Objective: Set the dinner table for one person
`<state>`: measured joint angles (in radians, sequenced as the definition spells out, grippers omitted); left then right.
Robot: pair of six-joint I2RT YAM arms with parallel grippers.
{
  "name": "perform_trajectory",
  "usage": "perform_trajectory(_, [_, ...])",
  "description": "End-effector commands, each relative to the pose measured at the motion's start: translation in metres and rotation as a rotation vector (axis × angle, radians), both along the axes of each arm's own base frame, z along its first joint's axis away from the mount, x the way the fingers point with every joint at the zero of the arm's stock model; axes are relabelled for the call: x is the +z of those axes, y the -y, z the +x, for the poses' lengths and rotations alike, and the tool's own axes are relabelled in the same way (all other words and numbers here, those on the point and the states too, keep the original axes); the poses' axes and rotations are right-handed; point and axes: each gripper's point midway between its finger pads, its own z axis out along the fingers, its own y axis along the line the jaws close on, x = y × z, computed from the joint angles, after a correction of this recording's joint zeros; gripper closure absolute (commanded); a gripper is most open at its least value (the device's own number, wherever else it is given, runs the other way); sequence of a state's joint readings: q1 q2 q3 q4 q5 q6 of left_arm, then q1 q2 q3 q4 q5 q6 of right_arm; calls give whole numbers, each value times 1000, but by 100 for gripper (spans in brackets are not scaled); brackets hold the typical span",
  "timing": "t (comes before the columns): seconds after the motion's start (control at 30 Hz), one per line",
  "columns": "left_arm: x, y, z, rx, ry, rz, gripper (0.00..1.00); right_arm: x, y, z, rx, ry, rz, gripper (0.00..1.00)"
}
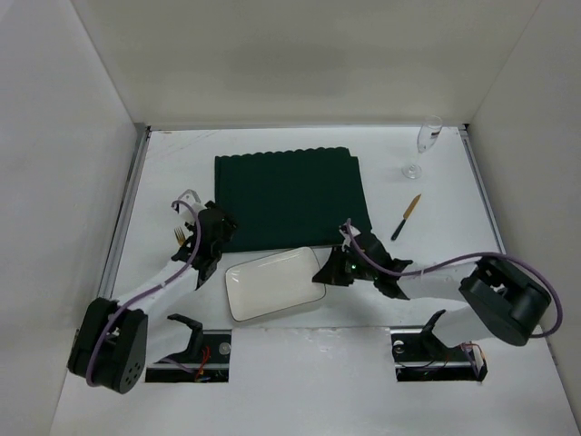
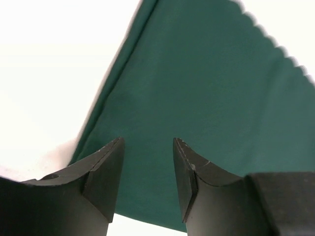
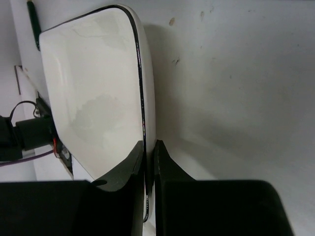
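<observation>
The dinner table (image 1: 182, 154) is a broad, flat, matte white tabletop (thin metal strips line its side edges), lying level across the overhead view.

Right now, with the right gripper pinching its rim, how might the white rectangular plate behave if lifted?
The white rectangular plate looks glossy, so it may slip in the right gripper. Held by one rim only, it will probably tilt toward its free end. It seems rigid and likely breakable.
</observation>
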<state>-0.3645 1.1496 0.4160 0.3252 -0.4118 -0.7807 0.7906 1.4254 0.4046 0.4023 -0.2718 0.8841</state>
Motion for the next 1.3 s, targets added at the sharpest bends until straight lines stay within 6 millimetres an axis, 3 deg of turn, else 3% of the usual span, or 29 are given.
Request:
perform_trajectory(0.0, [36, -6, 6, 27, 120, -26, 58, 57, -14, 2, 29, 94, 160, 96])
perform_trajectory(0.17, [57, -14, 10, 58, 181, -58, 57, 133, -16, 28, -22, 200, 324, 95])
perform_trajectory(0.27, [59, -13, 12, 61, 190, -76, 57, 163, -11, 52, -59, 236, 373, 95])
perform_trajectory(0.37, [59, -12, 11, 60, 195, -79, 57, 179, -2, 79, -96, 277, 389, 95])
perform_trajectory(0.47, [56, -7, 13, 54, 195, -85, 57, 181, 12, 117, -157, 286, 369, 95])
perform_trajectory(0.63, [49, 5, 16, 25, 182, -91, 57, 178, 17, 175, -174, 296, 342, 94])
perform_trajectory(0.83, [42, 14, 17, 4, 171, -89, 57, 160, 31, 234, -212, 257, 318, 94])
perform_trajectory(0.97, [35, 18, 16, -9, 158, -84, 57, 146, 27, 250, -177, 214, 320, 94])
perform_trajectory(1.27, [24, 20, 15, -7, 139, -82, 57, 124, 20, 253, -132, 178, 285, 94])
